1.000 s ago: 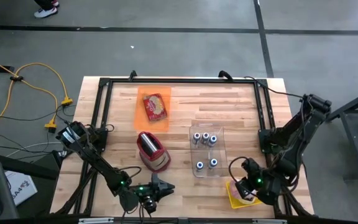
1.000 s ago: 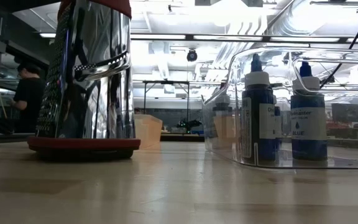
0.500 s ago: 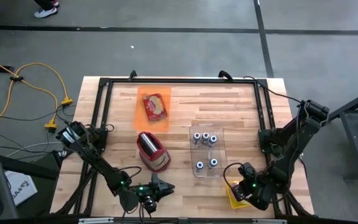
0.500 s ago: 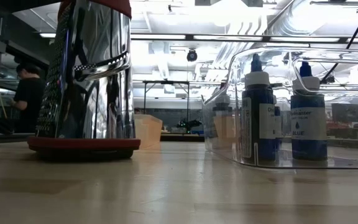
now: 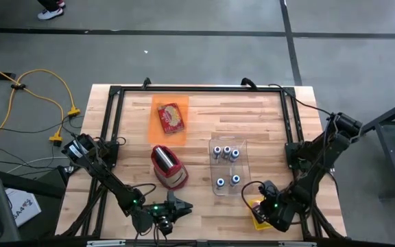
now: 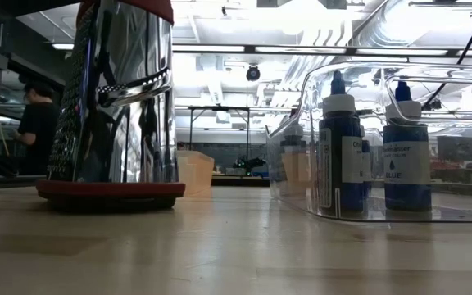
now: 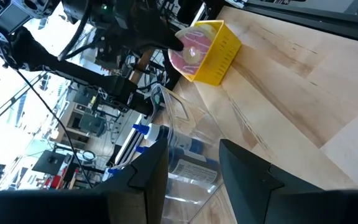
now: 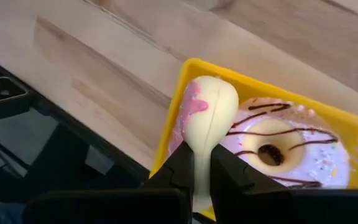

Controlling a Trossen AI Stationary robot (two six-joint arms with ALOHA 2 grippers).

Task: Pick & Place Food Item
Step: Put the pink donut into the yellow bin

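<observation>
At bench's left front edge, left gripper sits low and idle, fingers partly apart, holding nothing. Just behind it stands shiny metal box grater with red rim, upright on light wooden bench. Farther back lies red flat food packet in orange translucent bin. Mid-bench: clear plastic tray with small blue-labelled dropper bottles standing upright inside, three at the back, two at the front. Low view shows grater and two bottles in tray close up, person in dark top far off in room.

Right front corner: yellow plastic basket with pink-frosted chocolate-drizzled donut lying flat inside. Right gripper hovers over basket's near wall, fingers squeezed together on pale cream-and-pink soft food piece, which stands upright at basket's edge, beside the donut. Cannot tell if piece touches donut. Left wrist view also shows basket and donut with right arm over them.
</observation>
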